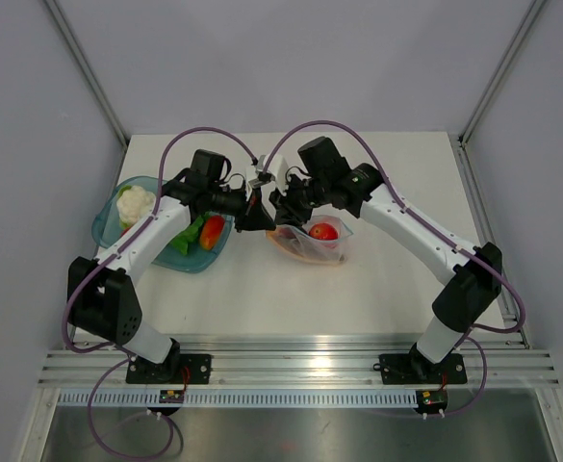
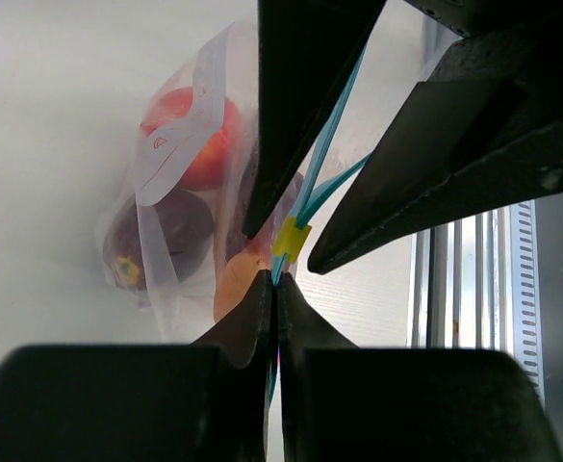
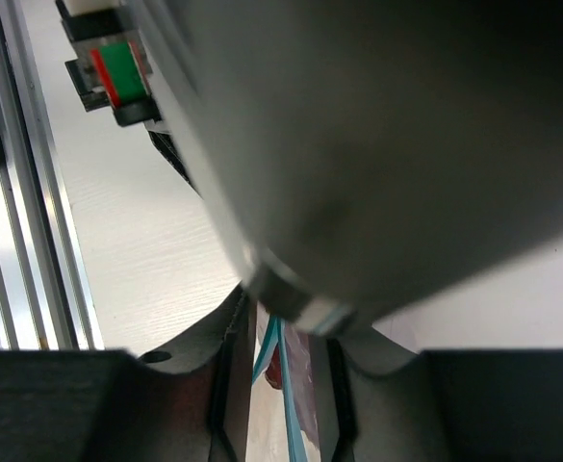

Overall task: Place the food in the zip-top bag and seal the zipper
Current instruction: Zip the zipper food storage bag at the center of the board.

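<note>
Clear zip-top bag (image 1: pixel 310 248) resting centre frame on the white tabletop (image 1: pixel 358 289), red, purple and orange food (image 1: pixel 323 231) inside. Left fingers (image 2: pixel 250 325) pressed together, pinching the teal zipper (image 2: pixel 334 181) beside its yellow slider (image 2: pixel 291 237). Right fingers (image 3: pixel 233 358) spread, straddling the same strip. Teal bowl (image 1: pixel 192 266) at left.

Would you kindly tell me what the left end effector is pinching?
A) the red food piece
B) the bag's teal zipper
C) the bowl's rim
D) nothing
B: the left wrist view shows the left end effector shut on the teal zipper of the zip-top bag.
</note>
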